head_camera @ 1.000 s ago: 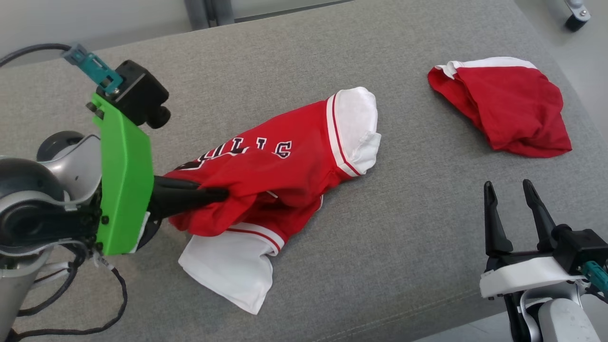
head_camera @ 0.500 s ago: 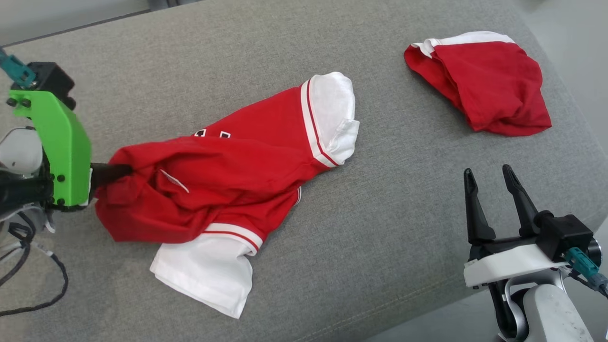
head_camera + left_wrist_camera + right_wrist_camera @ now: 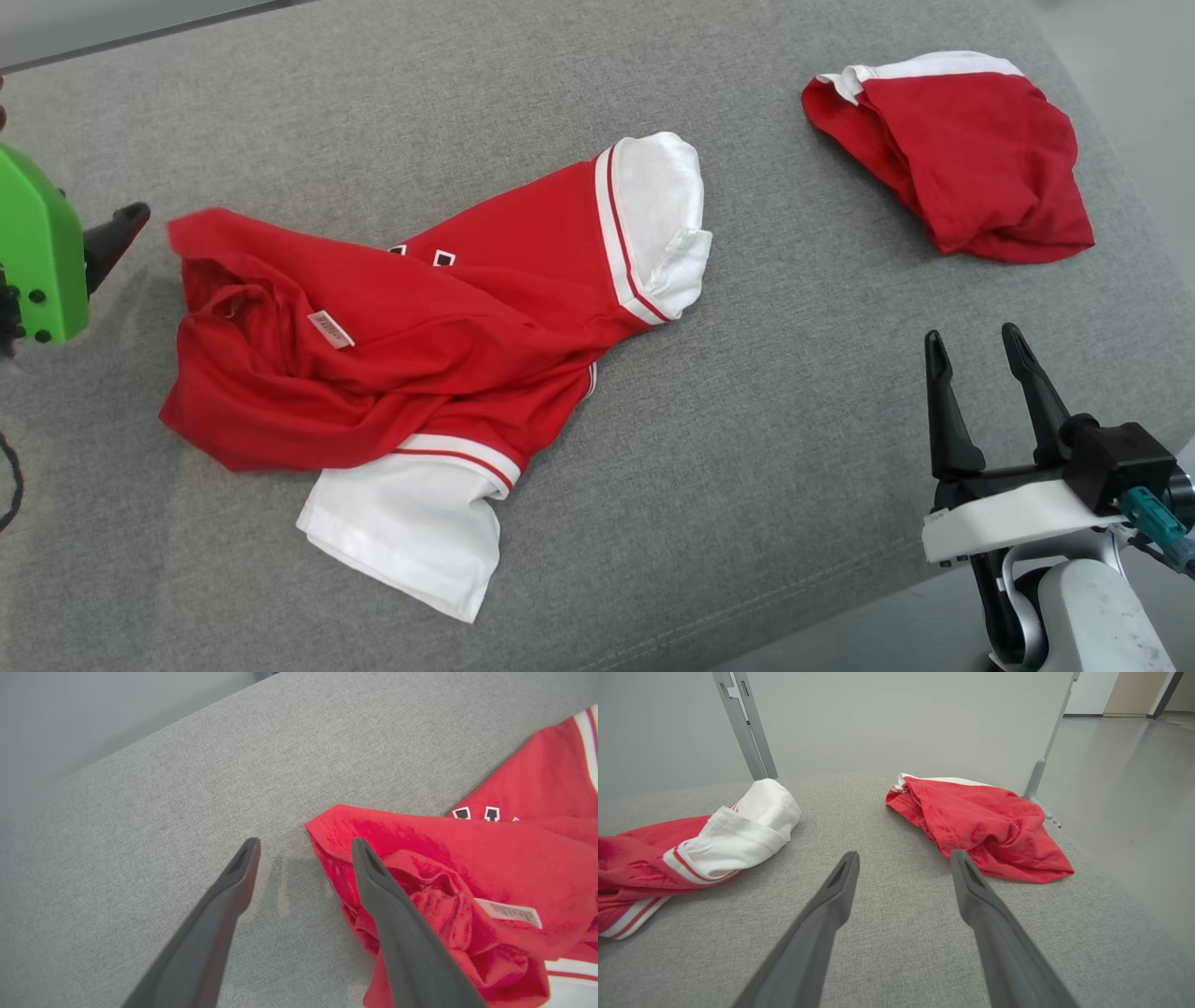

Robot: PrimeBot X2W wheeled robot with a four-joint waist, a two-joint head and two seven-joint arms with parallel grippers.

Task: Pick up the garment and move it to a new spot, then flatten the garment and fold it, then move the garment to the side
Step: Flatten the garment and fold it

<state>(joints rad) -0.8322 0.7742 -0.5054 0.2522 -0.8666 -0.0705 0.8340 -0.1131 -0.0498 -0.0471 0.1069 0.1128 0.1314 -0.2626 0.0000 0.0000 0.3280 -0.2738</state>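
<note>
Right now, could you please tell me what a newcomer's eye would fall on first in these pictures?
A crumpled red jersey with white sleeves sprawls across the middle of the grey fabric surface. A smaller bunched red garment with white trim lies apart at the far right. The left gripper, on a bright green mount, stands open just beside the jersey's left corner.

Tabletop [image 3: 794, 448]: grey woven fabric, flat.
Red jersey [image 3: 448, 327]: crumpled, centre-left, white sleeves toward the near and far sides.
Red cloth [image 3: 971, 177]: bunched, white-edged, far right corner, well apart from jersey.
</note>
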